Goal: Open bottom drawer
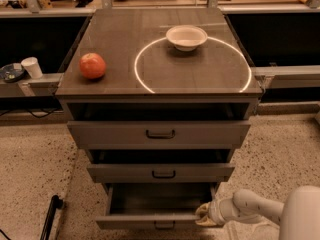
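Nearest, at the foot of the cabinet [160,84], the gripper [205,214] sits against the right end of the bottom drawer [145,220]; it is partly open, but whether it holds that edge, I cannot tell. The drawer stands well out of the cabinet, its front running left to right, so any further pull probably runs toward the camera. On the cabinet's top rest an apple [93,65] and a bowl [186,36].

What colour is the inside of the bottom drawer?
The bottom drawer is plain grey-brown inside, clearest in the camera view; the gripper is at its front corner.
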